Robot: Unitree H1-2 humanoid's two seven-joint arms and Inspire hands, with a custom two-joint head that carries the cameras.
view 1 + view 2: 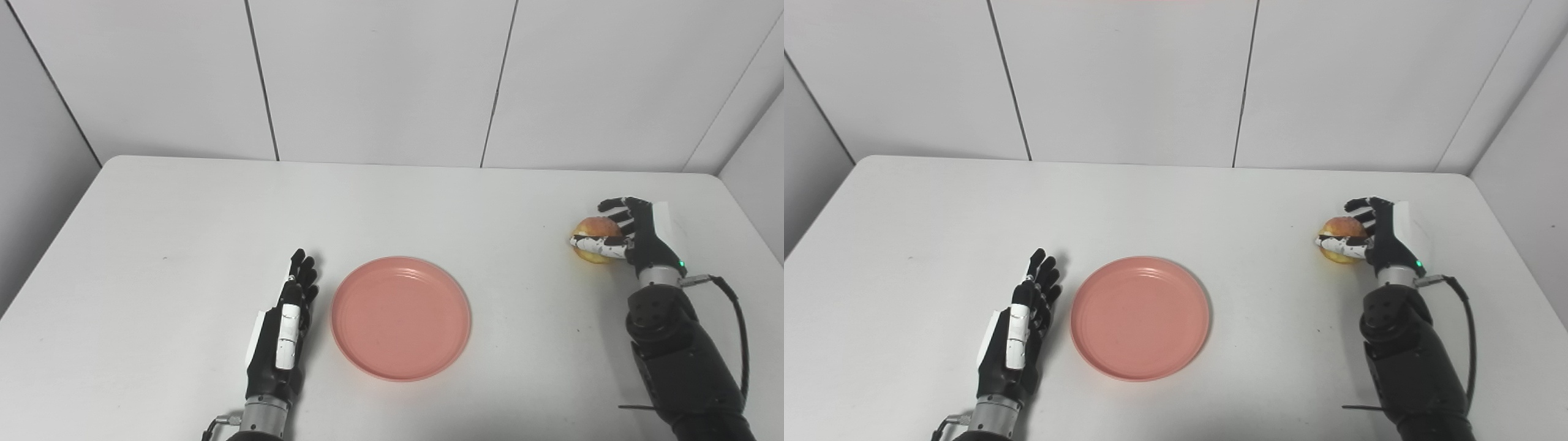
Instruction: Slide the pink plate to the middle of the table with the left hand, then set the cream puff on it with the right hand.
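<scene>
Beside the round glossy pink plate, right hand cups the cream puff.

Both hands are black with white plates: the left hand has a white strip along its thumb, the right hand a white back panel. Silver wrist collars join bulky black forearms. A green light and a black cable mark the right wrist.

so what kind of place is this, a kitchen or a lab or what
Most likely a robot test bench or lab, not a kitchen. A bare white table stands boxed in by plain white wall panels, and it carries only a pink plate and a cream puff held by the right hand.
</scene>
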